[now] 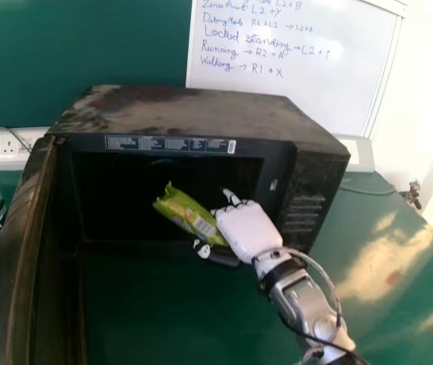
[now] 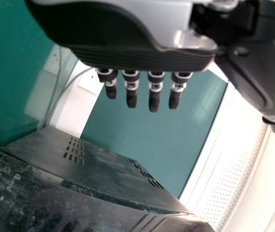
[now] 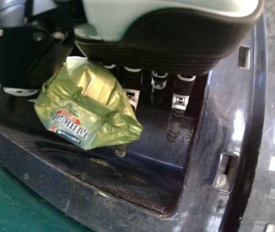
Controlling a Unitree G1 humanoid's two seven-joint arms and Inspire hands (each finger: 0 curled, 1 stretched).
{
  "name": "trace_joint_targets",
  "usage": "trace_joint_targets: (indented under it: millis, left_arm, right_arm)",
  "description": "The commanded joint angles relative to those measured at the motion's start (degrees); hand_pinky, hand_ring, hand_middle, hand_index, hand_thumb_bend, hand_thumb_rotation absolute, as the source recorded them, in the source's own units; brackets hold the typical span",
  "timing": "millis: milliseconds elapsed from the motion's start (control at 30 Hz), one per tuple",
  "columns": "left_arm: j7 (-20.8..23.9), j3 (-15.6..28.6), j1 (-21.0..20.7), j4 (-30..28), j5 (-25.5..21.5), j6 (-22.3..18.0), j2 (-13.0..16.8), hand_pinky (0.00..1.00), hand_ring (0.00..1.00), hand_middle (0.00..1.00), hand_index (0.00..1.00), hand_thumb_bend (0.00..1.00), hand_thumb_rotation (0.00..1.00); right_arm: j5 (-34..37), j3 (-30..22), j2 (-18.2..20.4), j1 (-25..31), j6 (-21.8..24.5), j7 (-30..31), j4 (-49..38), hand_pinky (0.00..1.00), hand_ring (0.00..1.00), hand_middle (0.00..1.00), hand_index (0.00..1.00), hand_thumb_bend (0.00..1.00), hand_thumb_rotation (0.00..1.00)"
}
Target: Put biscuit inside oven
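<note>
The biscuit packet [image 1: 179, 211], in a crinkled, shiny green wrapper, slants between the thumb and fingers of the right hand [image 1: 248, 230], one end jutting past them. The dark, scuffed oven [image 1: 193, 112] stands door open, its mouth at those fingers, though depth is hard to judge.

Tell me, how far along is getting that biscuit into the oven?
The oven looks ready: its door stands open. In progress: the right robot hand grips the green biscuit packet at the opening. What seems left is setting the packet down inside, letting go and drawing the hand out; nothing is released yet.
</note>
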Motion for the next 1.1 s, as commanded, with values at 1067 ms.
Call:
trace_joint_targets:
  millis: [1067]
  left_arm:
    - [0.05, -0.80, 2.27, 1.28, -0.49, 0.15, -2.76, 0.47, 0.65, 0.72, 0.87, 0.04, 0.00]
  right_arm:
    - [3.01, 6.51, 4.60, -15.85, -0.25, -10.77, 23.98, 0.61, 0.58, 0.50, 0.49, 0.53, 0.00]
